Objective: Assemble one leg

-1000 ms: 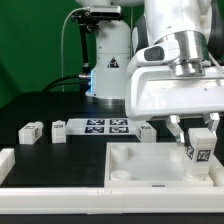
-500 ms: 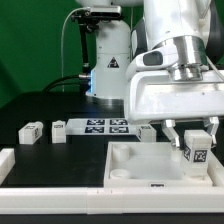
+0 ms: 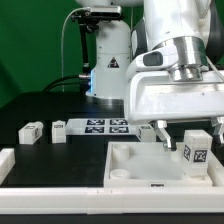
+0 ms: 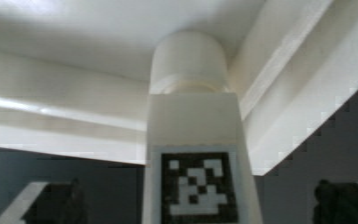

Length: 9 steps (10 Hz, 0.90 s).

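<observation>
A white leg [image 3: 197, 151] with a black-and-white tag stands upright in the near corner of the large white square panel [image 3: 140, 168], at the exterior view's right. My gripper [image 3: 189, 138] hangs right over it with its jaws spread; one finger [image 3: 161, 135] stands clear of the leg. In the wrist view the leg [image 4: 195, 150] rises between the two dark fingertips [image 4: 44, 203], with a gap on each side. My gripper [image 4: 194, 203] is open and holds nothing.
Two loose legs [image 3: 30, 132] [image 3: 60, 130] lie on the black table at the exterior view's left, and a third [image 3: 147, 129] lies by the marker board [image 3: 103, 126]. A white part [image 3: 6, 161] sits at the left edge. The robot base stands behind.
The jaws have spread apart and let go of the leg, which stays standing in the panel's corner. The hand has barely moved.
</observation>
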Available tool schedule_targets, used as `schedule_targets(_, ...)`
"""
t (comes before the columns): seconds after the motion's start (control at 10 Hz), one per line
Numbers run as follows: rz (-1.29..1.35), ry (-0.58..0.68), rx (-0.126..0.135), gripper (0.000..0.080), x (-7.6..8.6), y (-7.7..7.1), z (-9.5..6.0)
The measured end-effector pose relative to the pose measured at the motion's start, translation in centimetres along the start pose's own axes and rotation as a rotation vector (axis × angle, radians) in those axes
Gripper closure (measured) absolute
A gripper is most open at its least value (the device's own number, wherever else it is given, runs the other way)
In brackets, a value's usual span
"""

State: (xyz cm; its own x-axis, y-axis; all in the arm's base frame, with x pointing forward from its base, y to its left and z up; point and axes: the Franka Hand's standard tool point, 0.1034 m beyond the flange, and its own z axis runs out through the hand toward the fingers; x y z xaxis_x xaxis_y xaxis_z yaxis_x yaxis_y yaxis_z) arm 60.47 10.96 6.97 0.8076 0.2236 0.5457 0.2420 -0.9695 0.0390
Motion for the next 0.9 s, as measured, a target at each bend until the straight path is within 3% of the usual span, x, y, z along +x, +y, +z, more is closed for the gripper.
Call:
schedule_targets(0.3,0.000,-0.001,0.000,0.0151,0.1,0.0,-0.1)
schedule_targets(0.5,0.023,-0.018,0.001,0.0151,1.2,-0.2,-1.1)
schedule_targets(0.7,0.024,-0.054,0.008,0.0151,0.8,-0.3,-0.8)
schedule_targets(0.8,0.025,-0.146,0.024,0.0151,0.2,-0.5,-0.5)
schedule_targets(0.9,0.029,-0.259,0.043,0.0151,0.7,-0.2,-0.4)
